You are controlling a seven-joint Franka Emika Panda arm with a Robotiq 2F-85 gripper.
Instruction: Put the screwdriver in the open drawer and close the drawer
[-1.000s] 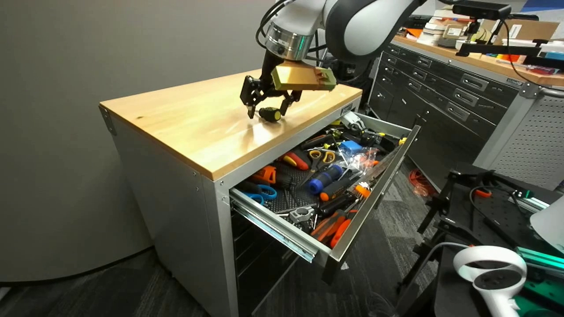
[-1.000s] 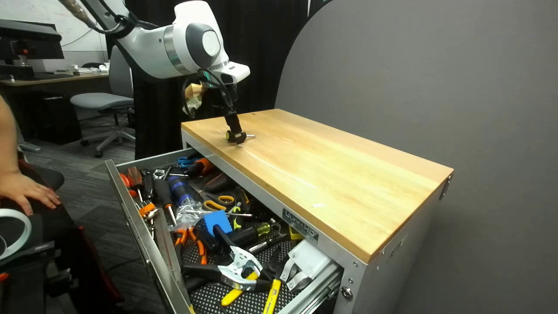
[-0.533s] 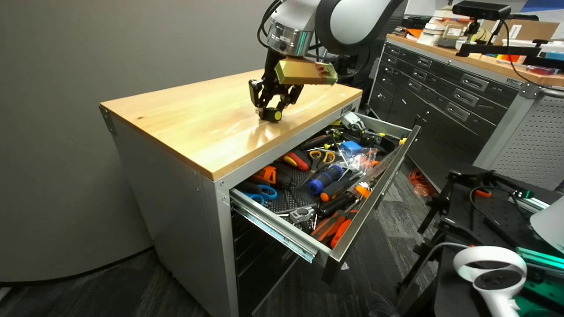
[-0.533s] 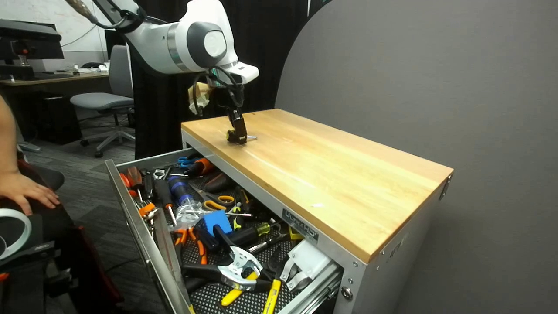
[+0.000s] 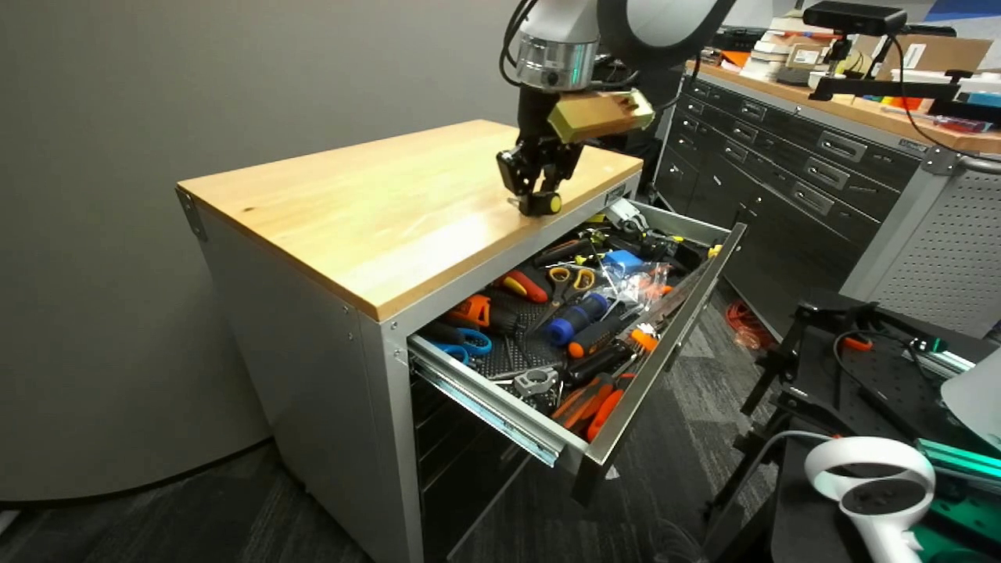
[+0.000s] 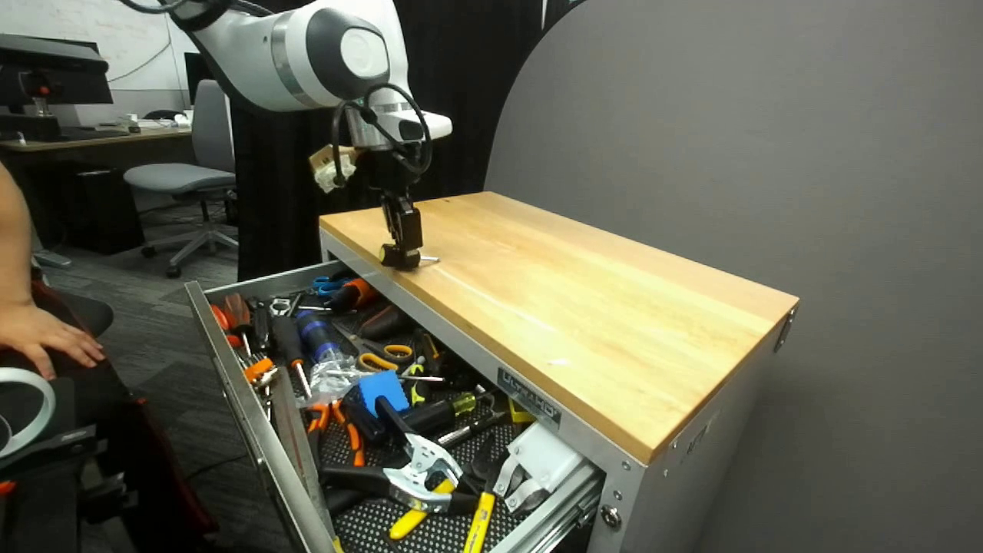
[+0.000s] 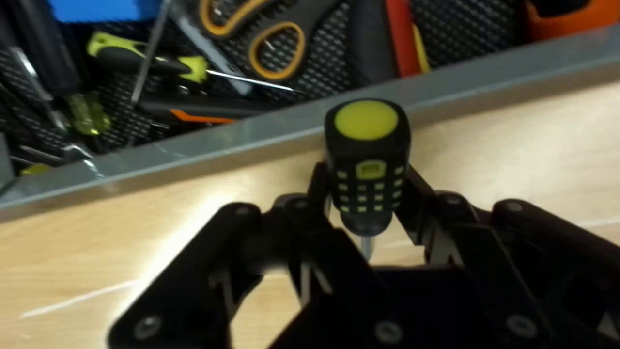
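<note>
In an exterior view, holds the screwdriver (image 5: 547,205) on its side in the gripper (image 5: 538,203), with jaws clamped on the dark handle, just inside the front edge of the wood tabletop (image 5: 352,203); cannot tell here whether touching the wood. Leaves a broad run of tabletop toward the leftmost corner, with a grey wall (image 5: 117,234) behind. Past the front edge, steps down to the drawer (image 5: 666,344), pulled well out from the grey cabinet (image 5: 305,352) and crowded with tools (image 5: 594,336). In an exterior view, shows the metal shank (image 6: 430,259) pointing inward over the wood and the yellow butt (image 6: 383,254) toward the drawer, near the lip. Has a long stretch of tabletop running from the gripper to the corner nearest the camera and, below the edge, a blue block (image 6: 384,389) and a silver-bodied clamp (image 6: 421,461) in the drawer. In the wrist view, shows fingers (image 7: 318,186) pressed to both sides of the handle, with the yellow butt overlapping the tabletop's edge and the cabinet's grey front strip (image 7: 484,72). Past that strip, in the drawer, finds scissors (image 7: 281,48), a red-handled tool (image 7: 402,39) and patches of dark mat (image 7: 329,63) between.
</note>
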